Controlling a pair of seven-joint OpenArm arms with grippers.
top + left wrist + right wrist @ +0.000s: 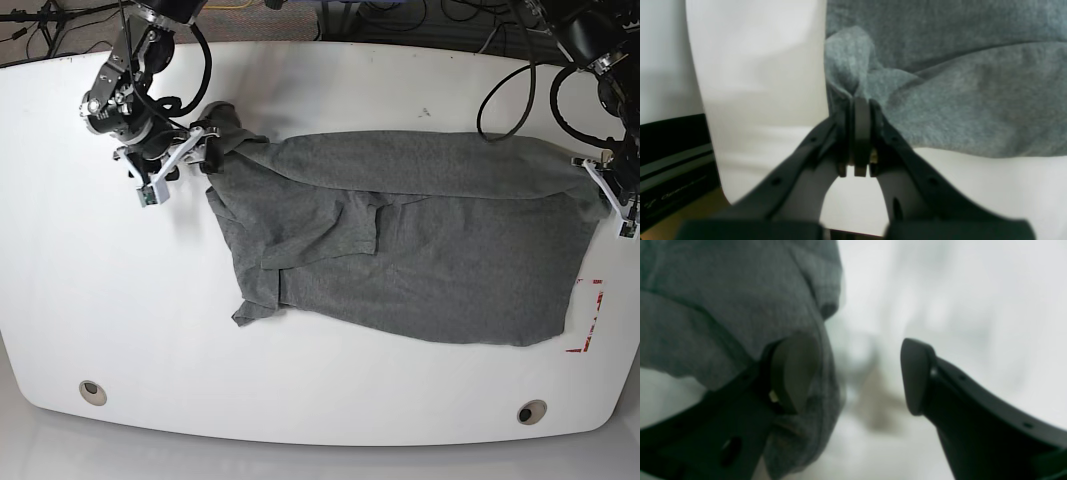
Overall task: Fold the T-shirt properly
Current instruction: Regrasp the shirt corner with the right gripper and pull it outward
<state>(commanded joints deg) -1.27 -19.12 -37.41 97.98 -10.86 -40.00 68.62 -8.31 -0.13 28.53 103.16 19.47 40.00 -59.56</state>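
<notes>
Two grippers are set at opposite ends of the T-shirt (400, 240), which is spread across the white table (330, 90), seemingly so that the cloth can be drawn taut for a fold. The left gripper (860, 106) is clamped on a pinched edge of the fabric. The right gripper (853, 376) is spread apart, one finger (793, 373) pressed against a bunched corner, nothing held. The heather-grey knit is seen lying rumpled, one sleeve doubled over the body.
</notes>
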